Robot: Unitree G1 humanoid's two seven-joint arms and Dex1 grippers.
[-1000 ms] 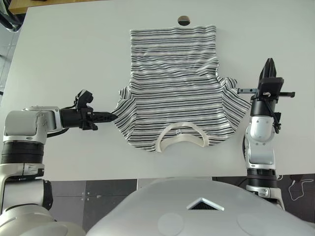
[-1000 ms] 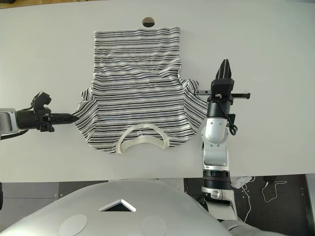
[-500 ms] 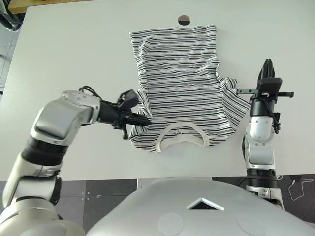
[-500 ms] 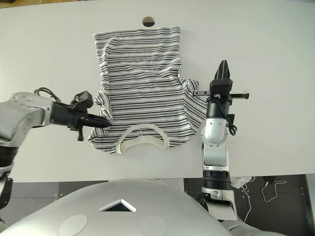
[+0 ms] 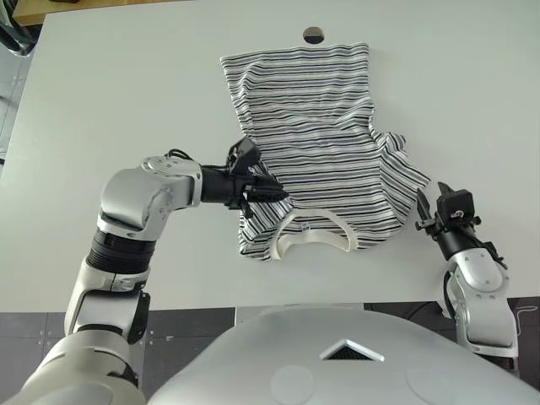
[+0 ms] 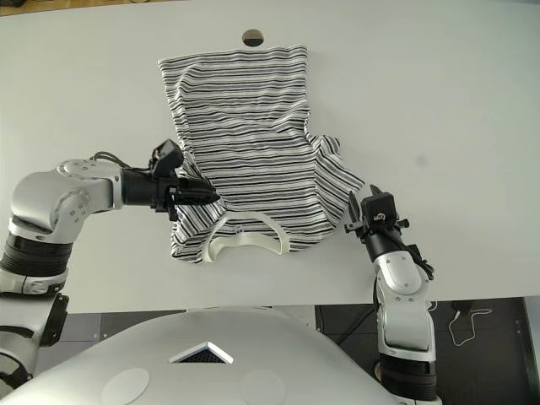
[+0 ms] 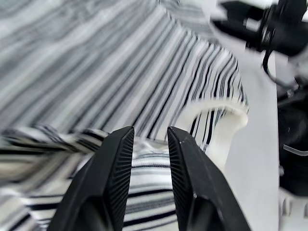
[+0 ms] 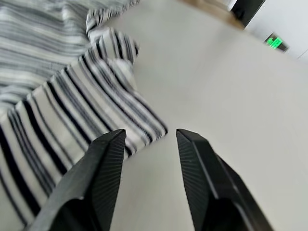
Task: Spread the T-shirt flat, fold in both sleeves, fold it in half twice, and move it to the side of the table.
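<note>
Here, left gripper [image 7: 151, 131], fingers [image 7: 120, 163] narrowly apart, hovers over the striped T-shirt [image 5: 312, 110] near its collar [image 5: 308, 232]; right gripper [image 8: 150, 135], fingers [image 8: 108, 163] spread, sits beside the sleeve [image 5: 405, 173].

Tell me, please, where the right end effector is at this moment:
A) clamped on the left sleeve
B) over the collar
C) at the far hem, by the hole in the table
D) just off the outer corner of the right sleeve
D: the right end effector is open just off the outer corner of the right sleeve of the T-shirt, over the table.
</note>
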